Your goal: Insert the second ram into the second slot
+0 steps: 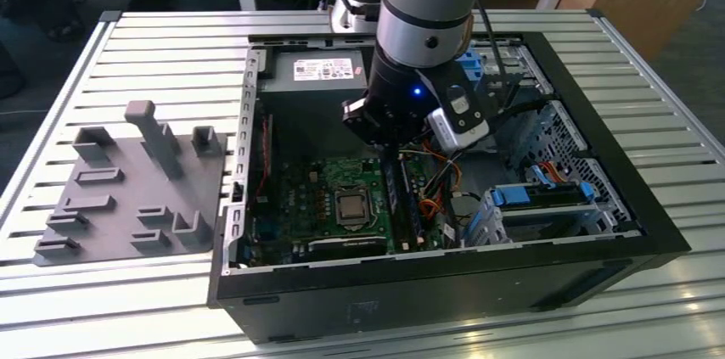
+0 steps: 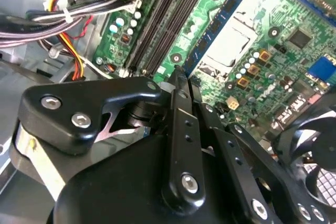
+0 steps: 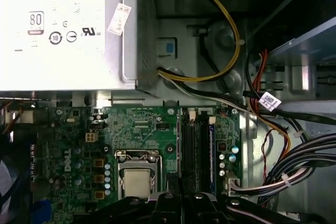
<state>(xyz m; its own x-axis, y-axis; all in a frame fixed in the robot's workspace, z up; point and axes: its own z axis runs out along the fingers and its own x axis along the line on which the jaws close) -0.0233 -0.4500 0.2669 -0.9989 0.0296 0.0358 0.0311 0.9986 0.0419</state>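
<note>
My gripper (image 1: 391,154) hangs inside the open computer case, low over the motherboard's long dark ram slots (image 1: 396,202). In the second wrist view its fingertips (image 2: 178,80) are pressed close together. The second ram (image 2: 215,32), a blue strip with dark chips, reaches out from between them, parallel to the slots (image 2: 157,24) and on their processor side. In the first wrist view the gripper (image 3: 181,198) lines up with the slot (image 3: 186,150) nearest the processor. A thin blue edge (image 3: 211,150) stands along the cable side of the slots. How high the ram sits above the slot is hidden.
A silver power supply (image 3: 63,24) fills the case's far end. Cable bundles (image 3: 294,166) crowd one side of the slots, and the processor socket (image 3: 136,179) lies on the other. A fan (image 2: 315,150) sits near the gripper. Blue drive brackets (image 1: 544,193) sit inside the case, and a grey parts fixture (image 1: 131,185) lies beside it.
</note>
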